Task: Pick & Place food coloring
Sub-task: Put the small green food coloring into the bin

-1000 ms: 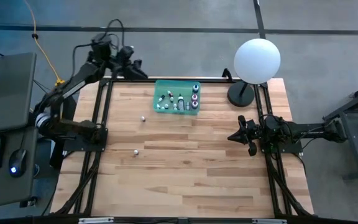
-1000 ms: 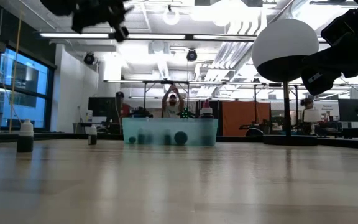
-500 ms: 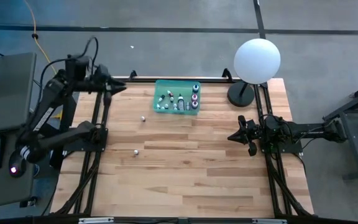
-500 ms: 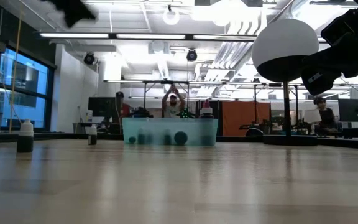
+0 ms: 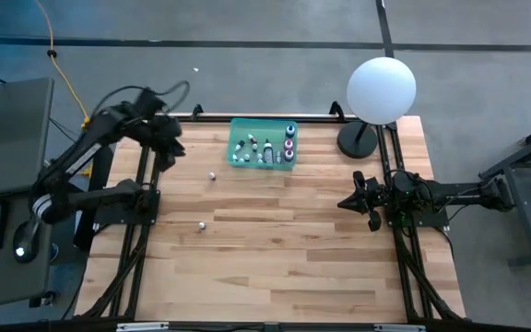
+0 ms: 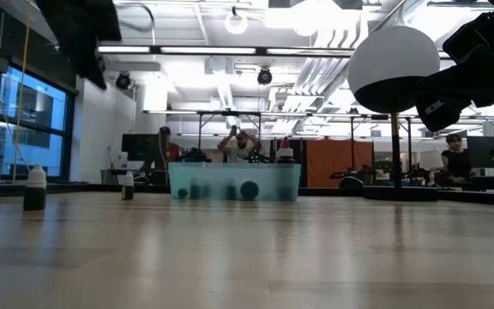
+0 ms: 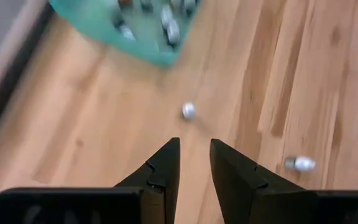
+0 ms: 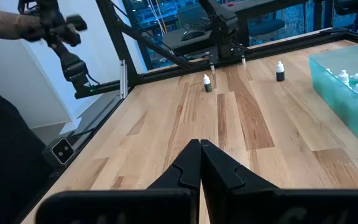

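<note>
Hovering high over the far left corner of the table [image 5: 275,267], left gripper [image 5: 175,148] pointed down toward the boards, fingers [image 7: 164,168] parted by a narrow gap with nothing between them. Sat parked at the right edge, right gripper [image 5: 347,201], fingers pressed fully together (empty too). Stood upright in the open: one small food coloring bottle [image 5: 212,174], just off the near left corner of the green tray [image 5: 262,165], straight ahead of the left gripper in its wrist view [image 7: 188,111]. Stood farther toward the near side and well apart from the tray: a second loose bottle [image 5: 200,224], upright too (hard to tell for sure through the blur in the left wrist view). Clustered inside the tray: the remaining bottles [image 5: 265,148], whitish caps up, three slightly larger ones [image 5: 289,136] at its right end. Loomed at the far right corner: white globe lamp [image 5: 382,89] on a dark base.
</note>
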Controlling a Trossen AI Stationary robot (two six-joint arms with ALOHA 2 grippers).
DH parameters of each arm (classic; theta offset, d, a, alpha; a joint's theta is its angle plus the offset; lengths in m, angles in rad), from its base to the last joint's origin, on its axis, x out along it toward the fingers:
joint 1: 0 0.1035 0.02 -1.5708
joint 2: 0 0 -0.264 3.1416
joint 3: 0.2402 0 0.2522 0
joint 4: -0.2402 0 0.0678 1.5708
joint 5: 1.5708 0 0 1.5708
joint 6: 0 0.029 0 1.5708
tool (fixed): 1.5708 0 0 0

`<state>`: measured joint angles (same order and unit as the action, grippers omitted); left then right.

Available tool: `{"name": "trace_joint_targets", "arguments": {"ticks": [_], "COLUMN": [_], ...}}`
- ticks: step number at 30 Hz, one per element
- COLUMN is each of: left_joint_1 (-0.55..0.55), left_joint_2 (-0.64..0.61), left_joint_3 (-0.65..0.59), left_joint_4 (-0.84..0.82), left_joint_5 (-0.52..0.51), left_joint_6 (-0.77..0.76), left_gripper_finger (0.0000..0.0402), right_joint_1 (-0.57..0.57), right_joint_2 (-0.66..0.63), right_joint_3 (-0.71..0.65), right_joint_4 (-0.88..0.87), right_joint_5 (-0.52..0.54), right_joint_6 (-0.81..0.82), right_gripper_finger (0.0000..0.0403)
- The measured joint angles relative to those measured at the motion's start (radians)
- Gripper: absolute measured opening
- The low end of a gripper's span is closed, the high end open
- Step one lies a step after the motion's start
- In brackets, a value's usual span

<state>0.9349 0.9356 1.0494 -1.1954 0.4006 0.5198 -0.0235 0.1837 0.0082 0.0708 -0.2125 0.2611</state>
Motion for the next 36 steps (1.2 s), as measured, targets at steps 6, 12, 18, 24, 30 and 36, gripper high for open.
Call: {"name": "trace_joint_targets", "arguments": {"ticks": [6, 12, 18, 24, 30, 36], "left_joint_1": [-0.126, -0.268, -0.365, -0.414, -0.412, -0.412], "left_joint_2": [0.109, 0.177, 0.2, 0.241, 0.294, 0.352], "left_joint_3": [-0.125, -0.174, -0.174, -0.174, -0.174, -0.19], "left_joint_4": [0.052, 0.128, 0.237, 0.348, 0.37, 0.389], "left_joint_5": [-0.061, -0.267, -0.23, -0.223, -0.22, -0.197], "left_joint_6": [0.031, 0.025, 0.049, 0.029, 0.022, 0.018], "left_gripper_finger": [0.0087, 0.0087, 0.0088, 0.0103, 0.0145, 0.0196], "right_joint_1": [0.0, 0.0, 0.0, 0.0, 0.0, 0.0], "right_joint_2": [0.0, 0.0, 0.0, 0.0, 0.0, 0.0], "right_joint_3": [0.0, 0.0, 0.0, 0.0, 0.0, 0.0], "right_joint_4": [0.0, 0.0, 0.0, 0.0, 0.0, 0.0], "right_joint_5": [0.0, 0.0, 0.0, 0.0, 0.0, 0.0], "right_joint_6": [0.0, 0.0, 0.0, 0.0, 0.0, 0.0], "right_gripper_finger": [0.0, 0.0, 0.0, 0.0, 0.0, 0.0]}}
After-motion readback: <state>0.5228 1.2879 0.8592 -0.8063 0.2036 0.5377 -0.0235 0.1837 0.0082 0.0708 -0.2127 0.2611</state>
